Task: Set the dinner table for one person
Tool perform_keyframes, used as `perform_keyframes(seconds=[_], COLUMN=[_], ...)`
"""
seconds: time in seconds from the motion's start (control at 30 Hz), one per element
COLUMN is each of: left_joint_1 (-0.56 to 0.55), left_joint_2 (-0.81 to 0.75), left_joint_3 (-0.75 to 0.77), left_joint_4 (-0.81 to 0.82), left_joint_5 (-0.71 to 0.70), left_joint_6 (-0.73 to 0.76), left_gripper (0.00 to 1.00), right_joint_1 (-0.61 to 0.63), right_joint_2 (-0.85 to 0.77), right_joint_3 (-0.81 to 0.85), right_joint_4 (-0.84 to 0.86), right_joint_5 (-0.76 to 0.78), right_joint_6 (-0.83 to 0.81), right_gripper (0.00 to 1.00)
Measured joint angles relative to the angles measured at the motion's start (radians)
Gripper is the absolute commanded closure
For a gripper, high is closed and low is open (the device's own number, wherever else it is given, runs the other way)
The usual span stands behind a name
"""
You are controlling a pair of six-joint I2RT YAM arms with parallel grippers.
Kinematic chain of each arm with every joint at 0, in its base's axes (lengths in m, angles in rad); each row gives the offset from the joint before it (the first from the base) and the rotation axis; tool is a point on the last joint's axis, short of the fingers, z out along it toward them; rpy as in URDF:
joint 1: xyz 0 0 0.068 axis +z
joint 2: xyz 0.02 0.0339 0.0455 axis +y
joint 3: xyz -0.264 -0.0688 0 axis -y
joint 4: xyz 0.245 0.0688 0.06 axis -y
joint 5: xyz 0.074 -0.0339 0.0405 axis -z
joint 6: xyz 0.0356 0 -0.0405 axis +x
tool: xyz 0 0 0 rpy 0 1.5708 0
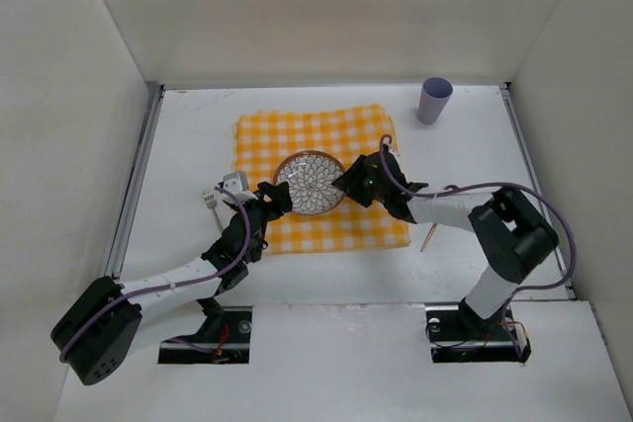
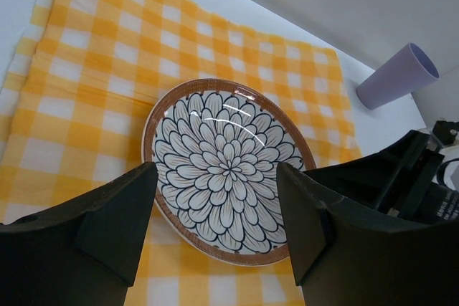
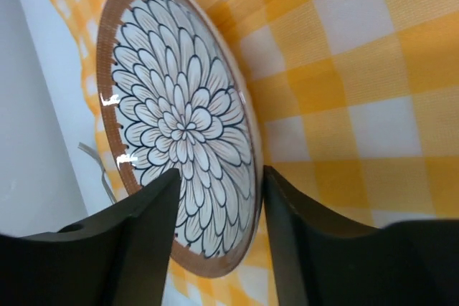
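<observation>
The large matte white rectangular bench (image 1: 188,145) fills the floor between white walls and carries everything. A yellow-and-white checked cloth (image 1: 297,135) lies at its middle. On the cloth sits a round plate with a black-and-white petal pattern and a brown rim (image 1: 310,183). The left jaws stand wide apart at the plate's near-left edge, with the plate showing in the gap between them. The right jaws are narrower and straddle the plate's right rim, one finger (image 3: 143,227) before the patterned face, the other (image 3: 315,234) before the cloth. Whether they pinch the rim I cannot tell. A lilac tapered cup (image 1: 433,100) stands upright at the bench's far right, off the cloth. A silver fork (image 1: 211,200) lies just left of the cloth.
</observation>
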Motion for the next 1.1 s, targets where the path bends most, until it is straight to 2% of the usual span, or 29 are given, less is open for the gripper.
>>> perform_keyframes(seconds=[0.13, 0.23, 0.3, 0.37, 0.4, 0.43, 0.5, 0.53, 0.63, 0.67, 0.77, 0.9, 1.1], left_joint_1=[-0.001, -0.003, -0.006, -0.012, -0.015, -0.016, -0.019, -0.020, -0.020, -0.020, -0.019, -0.018, -0.007], left_joint_2=[-0.004, -0.002, 0.008, 0.025, 0.034, 0.041, 0.050, 0.051, 0.058, 0.063, 0.086, 0.111, 0.114], left_joint_3=[0.000, 0.000, 0.000, 0.000, 0.000, 0.000, 0.000, 0.000, 0.000, 0.000, 0.000, 0.000, 0.000], left_joint_4=[0.001, 0.002, 0.002, 0.002, 0.002, 0.001, 0.001, 0.002, 0.008, 0.011, 0.017, 0.018, 0.025], left_joint_5=[0.000, 0.000, 0.001, 0.005, 0.008, 0.012, 0.018, 0.019, 0.021, 0.022, 0.024, 0.027, 0.029], left_joint_6=[-0.002, -0.004, -0.005, -0.005, -0.005, -0.005, -0.006, -0.008, -0.010, -0.012, -0.016, -0.020, -0.023], left_gripper=[0.34, 0.34, 0.34, 0.34, 0.34, 0.34, 0.34, 0.34, 0.34, 0.34, 0.34, 0.34, 0.34], right_joint_1=[-0.024, -0.105, -0.200, -0.296, -0.341, -0.382, -0.454, -0.482, -0.554, -0.575, -0.619, -0.647, -0.648], right_joint_2=[-0.138, -0.255, -0.319, -0.341, -0.334, -0.317, -0.260, -0.228, -0.124, -0.088, 0.031, 0.217, 0.400], right_joint_3=[-0.070, -0.092, -0.079, -0.023, 0.021, 0.074, 0.203, 0.267, 0.441, 0.496, 0.659, 0.884, 1.028], right_joint_4=[-0.061, -0.131, -0.181, -0.237, -0.262, -0.290, -0.339, -0.356, -0.388, -0.404, -0.471, -0.567, -0.671], right_joint_5=[0.041, 0.058, 0.077, 0.113, 0.135, 0.158, 0.200, 0.215, 0.252, 0.262, 0.275, 0.280, 0.267], right_joint_6=[-0.056, -0.115, -0.178, -0.248, -0.282, -0.310, -0.367, -0.391, -0.448, -0.467, -0.513, -0.563, -0.600], right_gripper=[0.42, 0.44, 0.55, 0.83, 0.89, 0.91, 0.87, 0.81, 0.51, 0.46, 0.44, 0.47, 0.52])
